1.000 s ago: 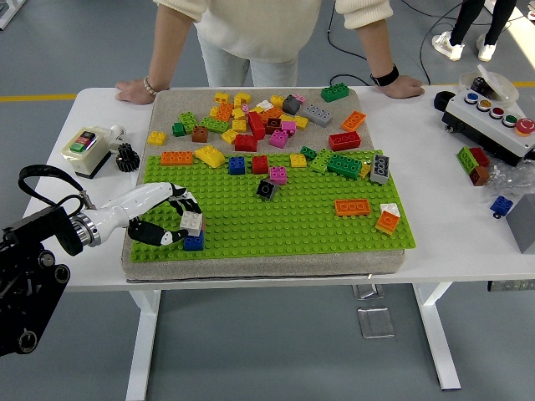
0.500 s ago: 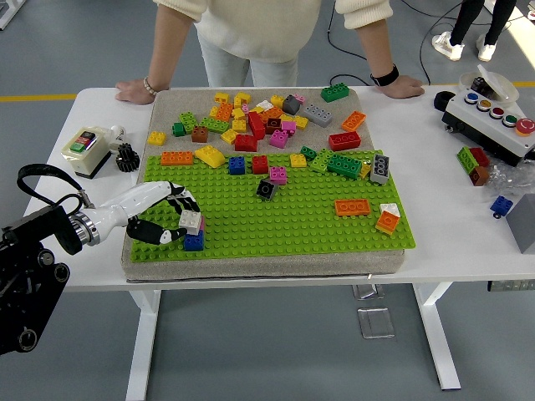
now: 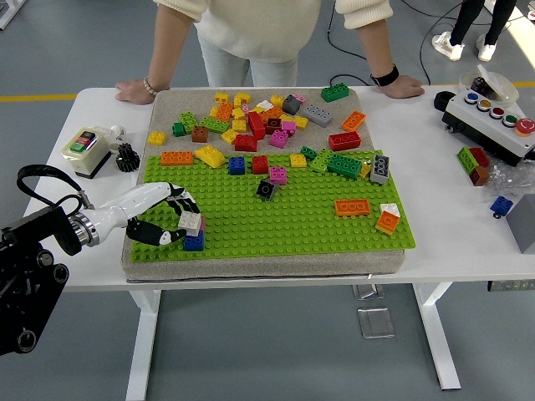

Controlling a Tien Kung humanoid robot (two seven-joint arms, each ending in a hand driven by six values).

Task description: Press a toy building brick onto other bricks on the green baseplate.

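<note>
Studded grey brick (image 3: pixel 191 221) in left hand (image 3: pixel 163 219)

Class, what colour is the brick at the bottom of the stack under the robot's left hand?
Blue, seen in the head view, beneath the left hand.

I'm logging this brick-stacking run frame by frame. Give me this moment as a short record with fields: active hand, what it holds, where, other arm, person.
active hand: left hand, reaching in from the left
holds: a light grey brick, fingers curled around it
where: on top of a blue brick, at the near-left corner of the green baseplate
right arm: not in view
person: stands at the far side, both hands resting flat on the white table, touching no bricks
loose bricks: a pile on the grey mat beyond the baseplate
</note>
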